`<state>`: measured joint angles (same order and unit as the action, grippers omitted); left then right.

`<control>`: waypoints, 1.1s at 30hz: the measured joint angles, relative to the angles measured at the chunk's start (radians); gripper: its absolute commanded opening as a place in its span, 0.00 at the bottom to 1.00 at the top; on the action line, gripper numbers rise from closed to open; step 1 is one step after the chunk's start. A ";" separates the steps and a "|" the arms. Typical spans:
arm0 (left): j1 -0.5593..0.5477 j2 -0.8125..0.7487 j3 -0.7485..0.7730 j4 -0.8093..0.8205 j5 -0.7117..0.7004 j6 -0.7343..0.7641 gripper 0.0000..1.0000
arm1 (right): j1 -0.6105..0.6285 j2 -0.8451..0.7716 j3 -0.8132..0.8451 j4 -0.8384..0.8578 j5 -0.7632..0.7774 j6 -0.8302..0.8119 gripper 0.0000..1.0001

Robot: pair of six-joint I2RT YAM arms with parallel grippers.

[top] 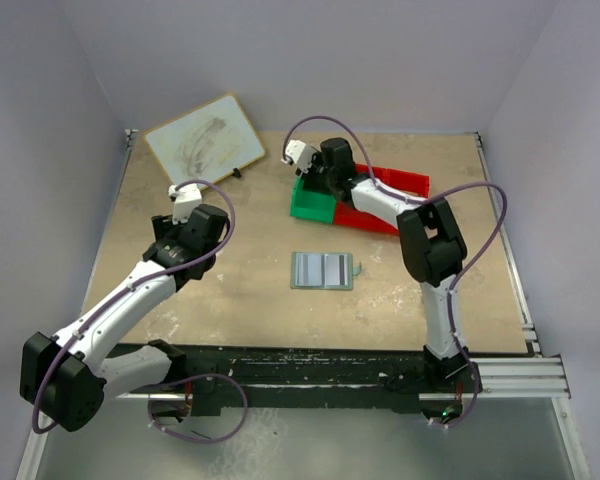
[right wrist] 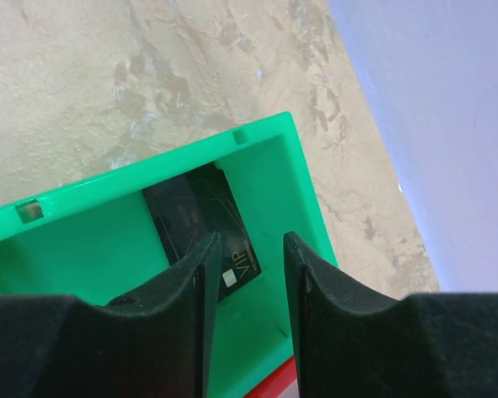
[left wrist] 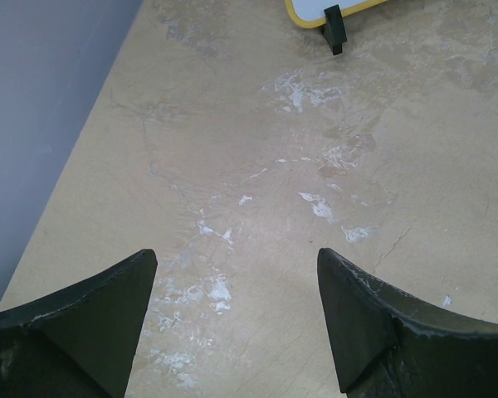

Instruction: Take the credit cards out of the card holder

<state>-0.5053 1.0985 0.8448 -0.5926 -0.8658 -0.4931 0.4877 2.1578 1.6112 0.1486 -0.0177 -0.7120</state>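
Observation:
The card holder (top: 322,270) lies open and flat mid-table, its pale blue-grey two-panel inside up. A small greenish tab sticks out from its right edge. My right gripper (top: 310,178) hovers over the green bin (top: 310,205); in the right wrist view its jaws (right wrist: 251,249) stand a little apart with nothing between them. A black credit card (right wrist: 195,214) marked VIP lies on the green bin's floor (right wrist: 83,249) below them. My left gripper (left wrist: 236,274) is wide open and empty over bare table, far left of the holder (top: 185,245).
A red bin (top: 385,200) sits against the green bin's right side. A yellow-framed whiteboard (top: 205,138) stands propped at the back left; its foot shows in the left wrist view (left wrist: 334,29). Grey walls close in the table's left, back and right.

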 measured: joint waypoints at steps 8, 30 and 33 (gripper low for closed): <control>0.000 0.001 0.000 0.000 0.009 0.001 0.76 | -0.008 -0.264 -0.293 0.187 0.003 0.247 0.43; -0.012 0.144 0.057 0.182 0.557 0.059 0.77 | -0.060 -0.961 -0.999 0.034 -0.146 1.291 0.52; -0.066 0.296 0.167 0.256 0.641 0.064 0.77 | -0.058 -0.990 -1.077 0.064 -0.232 1.362 0.57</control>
<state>-0.5716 1.3945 1.0122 -0.3370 -0.2245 -0.4286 0.4294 1.1679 0.5339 0.2131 -0.2493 0.6498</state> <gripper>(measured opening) 0.767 0.528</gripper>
